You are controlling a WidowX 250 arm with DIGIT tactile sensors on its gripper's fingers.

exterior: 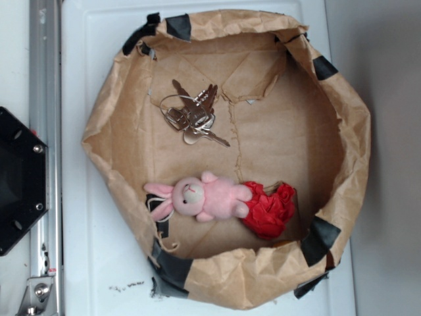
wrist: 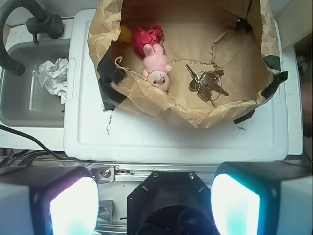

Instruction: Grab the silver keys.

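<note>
1. The pink plush bunny (wrist: pixel 157 68) lies left of centre in the brown paper bin (wrist: pixel 146 105).
2. The silver keys (wrist: pixel 208 84) rest on the bin's floor, to the bunny's right.
3. The gripper (wrist: pixel 155 205) hangs well back, fingers (wrist: pixel 73 205) spread apart, holding nothing.

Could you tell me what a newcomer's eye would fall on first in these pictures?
Probably the pink plush bunny lying on the floor of the crumpled brown paper bin, its feet against a wad of red paper. Next come the silver keys, fanned out apart from the bunny. In the wrist view, the gripper stands open, well outside the bin.
</note>
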